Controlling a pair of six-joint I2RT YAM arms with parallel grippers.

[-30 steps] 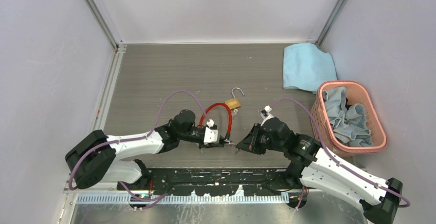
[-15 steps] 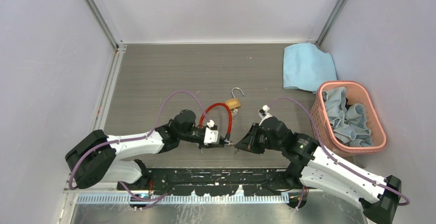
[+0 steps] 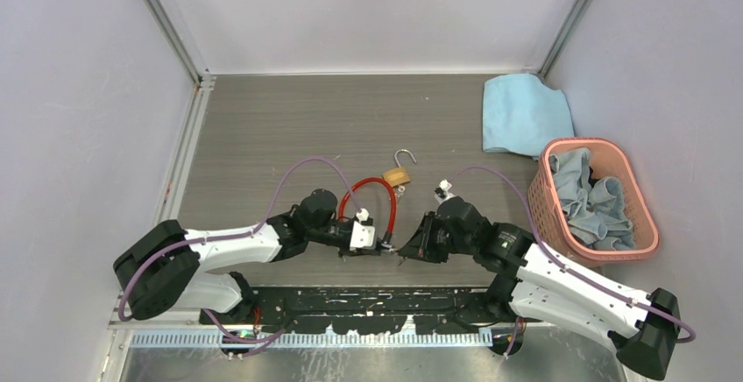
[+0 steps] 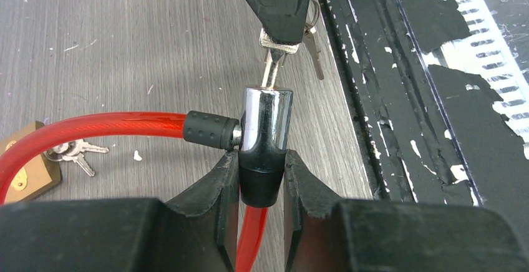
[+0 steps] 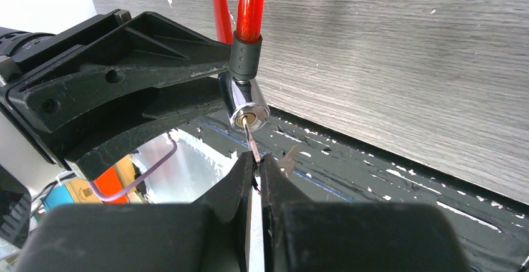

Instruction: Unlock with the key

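Note:
My left gripper (image 3: 383,244) (image 4: 262,167) is shut on the black collar of the red cable lock's chrome end (image 4: 267,119) and holds it well above the table. The red cable (image 3: 372,191) loops back from it. My right gripper (image 3: 402,251) (image 5: 257,160) is shut on the key (image 5: 251,142), a thin silvery blade whose tip sits in the brass keyhole of the chrome end (image 5: 248,111). In the left wrist view the key (image 4: 272,66) enters the cylinder's top and a second joined key (image 4: 315,50) hangs beside it.
A brass padlock (image 3: 397,176) with open steel shackle lies behind the cable, small keys (image 4: 75,152) at its side. A blue cloth (image 3: 523,112) lies at the back right. A pink basket (image 3: 585,143) of cloths stands right. A black strip (image 3: 377,303) runs along the near edge.
My right gripper has moved slightly down beside the chrome lock end, with the key at the keyhole. My left gripper has shifted slightly right and nearer.

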